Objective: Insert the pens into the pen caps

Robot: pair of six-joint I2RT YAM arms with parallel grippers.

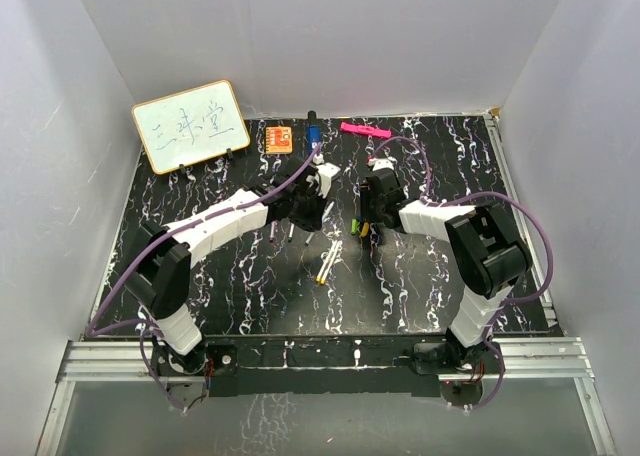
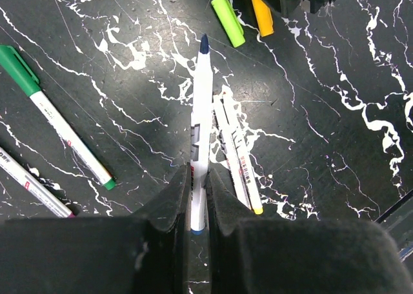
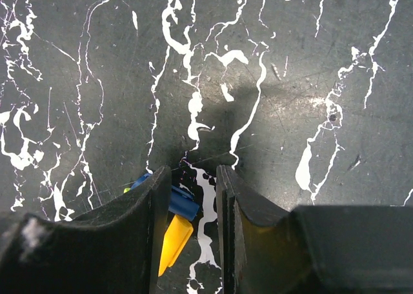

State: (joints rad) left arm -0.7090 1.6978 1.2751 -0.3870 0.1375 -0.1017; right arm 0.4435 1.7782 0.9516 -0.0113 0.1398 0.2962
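Observation:
My left gripper (image 2: pixel 199 178) is shut on a white pen (image 2: pixel 202 107) with a dark blue tip, which points toward the caps. A green cap (image 2: pixel 228 21) and a yellow cap (image 2: pixel 261 13) lie just beyond the tip. Two more pens (image 2: pixel 236 155) lie side by side right of the held pen. A green-capped pen (image 2: pixel 55 120) and another pen (image 2: pixel 32 184) lie to the left. My right gripper (image 3: pixel 193 175) is open, low over the table. A blue cap (image 3: pixel 185 204) and the yellow cap (image 3: pixel 173 242) lie against its left finger. In the top view the left gripper (image 1: pixel 308 216) and the right gripper (image 1: pixel 372 216) face each other mid-table.
A whiteboard (image 1: pixel 190 126) stands at the back left. An orange square card (image 1: pixel 279 138), a dark blue chunky object (image 1: pixel 313 134) and a pink bar (image 1: pixel 364 130) lie along the back edge. White walls enclose the black marbled table (image 1: pixel 420 286).

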